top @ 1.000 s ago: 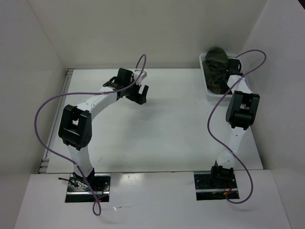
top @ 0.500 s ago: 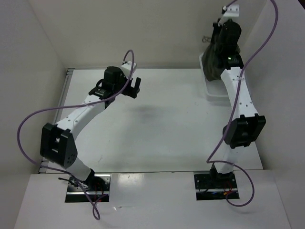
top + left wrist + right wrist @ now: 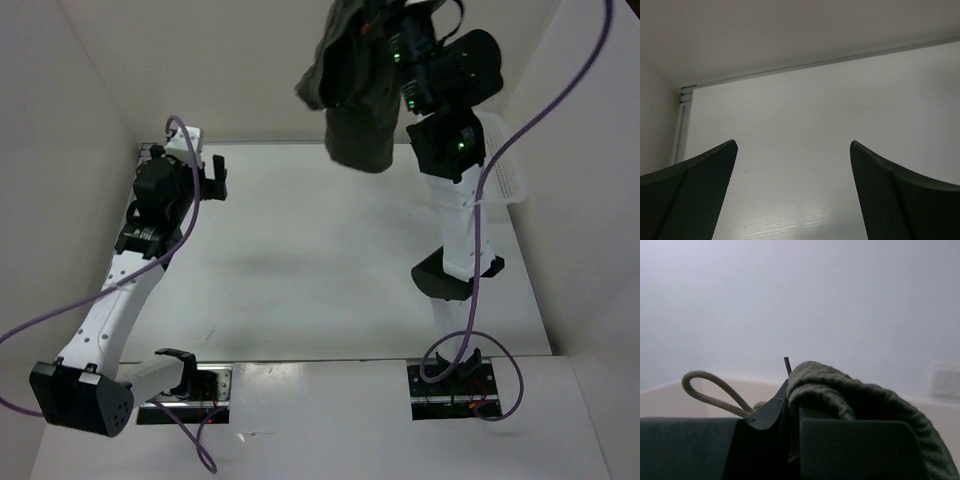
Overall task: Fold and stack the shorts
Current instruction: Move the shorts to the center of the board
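While our right gripper (image 3: 794, 407) pinches the wrinkled dark olive-green fabric shorts (image 3: 355, 110) aloft by one thin edge, they may slip; our left gripper (image 3: 792, 147) gapes empty.

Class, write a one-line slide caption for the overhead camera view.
Right gripper holds the olive shorts high above the table; open left gripper hovers near the far-left corner.

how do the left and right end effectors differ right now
The left end effector is open and empty; the right end effector is shut on the shorts. The left one faces bare table near its far left corner; the right one is held high, with the shorts dangling clear of the table. Both have dark fingers.
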You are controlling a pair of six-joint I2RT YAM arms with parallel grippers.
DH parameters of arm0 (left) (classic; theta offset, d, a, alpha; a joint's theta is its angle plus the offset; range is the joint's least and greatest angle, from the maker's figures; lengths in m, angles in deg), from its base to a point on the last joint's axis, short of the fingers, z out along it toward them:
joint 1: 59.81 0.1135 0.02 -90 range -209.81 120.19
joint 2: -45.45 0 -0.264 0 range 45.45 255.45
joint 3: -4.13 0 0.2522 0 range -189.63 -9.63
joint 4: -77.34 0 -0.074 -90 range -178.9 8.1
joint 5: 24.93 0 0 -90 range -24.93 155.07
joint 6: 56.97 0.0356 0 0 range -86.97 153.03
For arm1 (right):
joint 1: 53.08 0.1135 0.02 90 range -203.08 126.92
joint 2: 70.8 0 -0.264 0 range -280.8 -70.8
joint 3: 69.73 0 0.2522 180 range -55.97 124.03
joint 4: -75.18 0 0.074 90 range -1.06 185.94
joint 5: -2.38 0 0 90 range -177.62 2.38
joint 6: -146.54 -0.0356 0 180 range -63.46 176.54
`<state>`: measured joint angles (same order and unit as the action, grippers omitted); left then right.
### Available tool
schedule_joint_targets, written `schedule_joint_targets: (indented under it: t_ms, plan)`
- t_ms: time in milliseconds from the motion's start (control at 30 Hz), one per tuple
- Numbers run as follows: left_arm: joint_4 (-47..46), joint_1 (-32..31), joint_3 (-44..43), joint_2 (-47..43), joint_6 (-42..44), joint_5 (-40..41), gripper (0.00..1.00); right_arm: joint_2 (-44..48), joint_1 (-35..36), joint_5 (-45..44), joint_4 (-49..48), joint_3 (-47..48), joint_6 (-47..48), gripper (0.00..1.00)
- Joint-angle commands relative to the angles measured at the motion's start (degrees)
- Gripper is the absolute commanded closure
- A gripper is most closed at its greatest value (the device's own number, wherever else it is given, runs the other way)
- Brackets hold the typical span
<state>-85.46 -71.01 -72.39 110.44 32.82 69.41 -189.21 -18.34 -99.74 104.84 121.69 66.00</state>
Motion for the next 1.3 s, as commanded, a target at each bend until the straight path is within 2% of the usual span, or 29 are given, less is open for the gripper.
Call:
schedule_joint_targets:
  t_ms: [0, 100, 233, 267, 333, 500, 600, 633, 667, 700, 733, 833, 933, 1000, 1033, 1100, 1200, 1267]
  plan:
    - [-1.1, 5.0, 2.4, -4.9, 0.2, 0.1, 0.0, -6.2, 1.5, 5.8, 12.2, 0.1, -8.7, 0.97]
    - [0.1, 9.0, 5.0, -8.9, 0.2, -1.7, 0.0, -9.7, 1.5, 7.1, 18.4, 1.5, -14.7, 0.88]
    - [0.1, 13.0, 8.9, -12.6, 0.2, -3.2, 0.0, -13.2, 0.2, 8.2, 27.9, 2.1, -19.8, 0.14]
    - [0.1, 13.8, 8.9, -12.6, 0.2, -4.3, 0.0, -13.3, 0.2, 7.0, 31.1, 2.1, -19.8, 0.01]
    - [0.7, 15.8, 9.7, -11.4, 0.2, -6.9, 0.0, -13.9, 3.0, 2.2, 33.0, 1.6, -19.3, 0.01]
    - [2.4, 17.1, 9.7, -5.4, 0.2, -14.3, 0.0, -6.8, 8.5, -3.1, 33.1, -8.5, -16.8, 0.01]
    - [4.6, 17.1, 11.1, -2.3, 0.2, -19.5, 0.0, 1.5, 9.2, 1.6, 31.8, -22.3, -13.6, 0.01]
    - [4.6, 17.1, 11.7, -1.5, 0.2, -20.2, 0.0, 8.3, 9.2, 4.0, 31.1, -35.2, -11.6, 0.01]
    - [5.3, 17.1, 12.5, -0.1, 0.2, -20.9, 0.0, 11.9, 9.2, 9.7, 30.6, -42.4, -11.0, 0.01]
    - [5.9, 17.1, 14.2, 0.4, 0.2, -22.3, 0.0, 15.5, 9.2, 11.6, 30.6, -49.4, -10.9, 0.01]
    - [5.9, 17.1, 15.0, 1.1, 0.2, -23.4, 0.0, 21.5, 9.2, 13.3, 30.6, -61.9, -10.9, 0.01]
    - [6.4, 17.1, 16.2, 3.6, 0.2, -29.6, 0.0, 26.0, 6.2, 21.2, 30.1, -75.1, -14.0, 0.01]
    - [2.7, 16.6, 17.5, 7.7, 0.2, -30.1, 0.0, 23.3, -1.2, 32.8, 21.9, -78.2, -22.6, 0.07]
    - [-1.9, 16.0, 17.5, 12.0, 0.2, -26.8, 0.03, 17.3, -5.1, 38.5, 16.6, -78.2, -29.5, 0.1]
    - [-4.0, 15.9, 16.8, 13.3, 0.2, -23.4, 0.04, 15.2, -6.0, 39.4, 11.0, -78.2, -32.1, 0.12]
    - [-4.1, 15.9, 14.4, 16.6, 0.2, -22.7, 0.04, 9.4, -7.3, 37.8, 7.4, -76.5, -38.3, 0.15]
    - [-4.1, 15.9, 12.2, 20.6, 0.2, -24.2, 0.02, 3.2, -8.5, 32.0, 5.3, -74.4, -41.8, 0.15]
    - [-5.5, 14.3, 11.1, 24.3, 0.2, -22.4, 0.01, 0.0, -9.3, 29.3, 5.9, -72.6, -42.9, 0.15]
